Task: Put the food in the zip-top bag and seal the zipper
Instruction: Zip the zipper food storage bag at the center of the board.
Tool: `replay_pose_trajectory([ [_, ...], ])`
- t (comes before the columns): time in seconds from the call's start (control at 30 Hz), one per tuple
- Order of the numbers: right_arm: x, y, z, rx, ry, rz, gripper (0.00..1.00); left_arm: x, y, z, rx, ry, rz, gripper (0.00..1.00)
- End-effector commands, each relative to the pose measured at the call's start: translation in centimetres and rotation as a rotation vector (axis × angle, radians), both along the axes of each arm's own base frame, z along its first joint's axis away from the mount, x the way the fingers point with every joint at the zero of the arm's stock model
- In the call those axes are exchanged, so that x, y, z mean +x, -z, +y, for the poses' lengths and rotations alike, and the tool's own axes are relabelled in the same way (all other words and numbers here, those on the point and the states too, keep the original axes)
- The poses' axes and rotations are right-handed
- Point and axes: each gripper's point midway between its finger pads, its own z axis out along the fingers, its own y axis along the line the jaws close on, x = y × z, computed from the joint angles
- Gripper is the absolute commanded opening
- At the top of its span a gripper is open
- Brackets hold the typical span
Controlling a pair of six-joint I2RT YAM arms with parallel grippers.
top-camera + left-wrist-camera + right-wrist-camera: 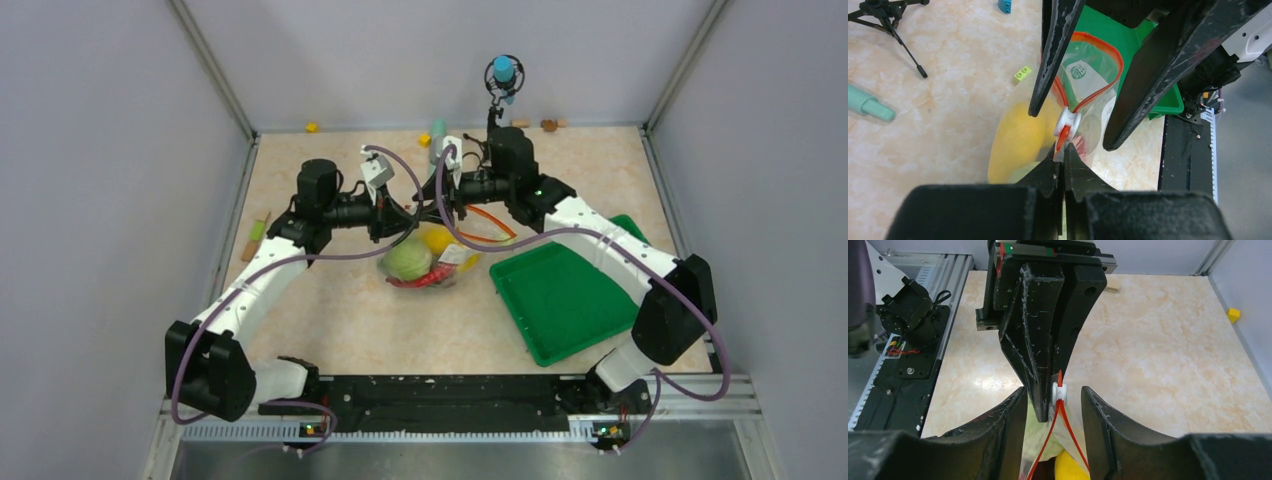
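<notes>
We count one left tool (pixel 1063 152) and one right tool (pixel 1054 392). One zip-top bag (pixel 425 275), one zipper slider (pixel 1067 122), one green tray (pixel 560 300). In the bag we make out one green leafy ball (pixel 405 260) and one yellow piece (pixel 437 238); the rest is uncountable. On the counter (pixel 330 310): two yellow blocks (pixel 312 127) (pixel 424 140), one blue block (pixel 1005 5), one teal stick (pixel 438 133), one tripod (pixel 503 75).

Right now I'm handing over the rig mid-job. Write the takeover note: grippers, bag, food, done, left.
Left gripper: shut on the zipper end, next to the slider.
Right gripper: open, jaws either side of the slider, not yet gripping.
Food: green leafy ball and yellow piece are inside the zip-top bag, mid-table.
Done: food bagged.
Left: probably pinch the slider and draw it along the zipper, since the mouth gapes open.
</notes>
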Motion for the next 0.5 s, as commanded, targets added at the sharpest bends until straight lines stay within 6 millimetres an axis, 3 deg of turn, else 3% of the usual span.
replay_pose_trajectory([
  [0.0,-0.01,-1.00,0.87,0.012,-0.021,-0.021,0.42,-0.18,-1.99,-0.24,-0.026,0.014,-0.101,0.00],
  [0.3,0.18,-0.95,1.29,0.012,-0.034,0.005,0.28,0.24,-2.08,-0.23,-0.019,-0.003,-0.120,0.00],
  [0.47,-0.20,-1.36,1.33,0.023,-0.049,0.009,0.27,0.48,-1.82,-0.07,-0.009,-0.022,-0.114,0.00],
])
